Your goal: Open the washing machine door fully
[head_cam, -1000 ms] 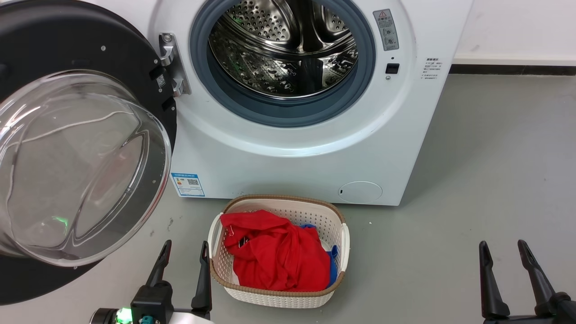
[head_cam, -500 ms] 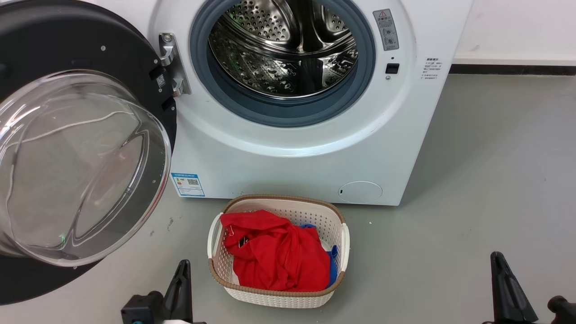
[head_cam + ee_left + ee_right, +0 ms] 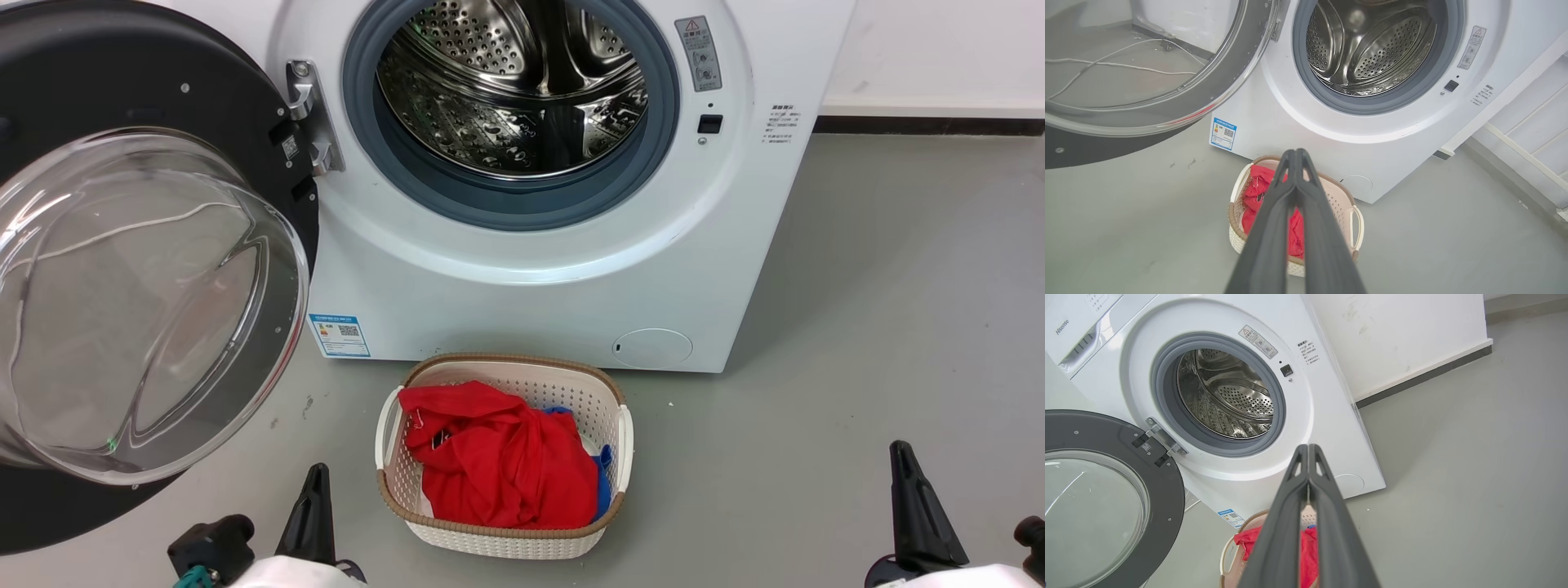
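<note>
Glossy black plastic rings the washing machine door (image 3: pixel 155 269), swung wide at nine o'clock of the washing machine (image 3: pixel 522 269). It looks heavy and stiff on its hinge (image 3: pixel 310 114), with a slippery glass bowl (image 3: pixel 122 351); the black rim (image 3: pixel 65 506) suits a push. The left tool (image 3: pixel 1295 154) and right tool (image 3: pixel 1308 448) sit pressed together, empty.

The washing machine door (image 3: pixel 147 286), a round black frame with a bulging clear glass bowl, stands swung wide open at the left of the washing machine (image 3: pixel 539 278) on its metal hinge (image 3: pixel 309 114). The white front-loader's perforated steel drum (image 3: pixel 510 90) and grey gasket (image 3: pixel 522 200) are fully exposed.
</note>
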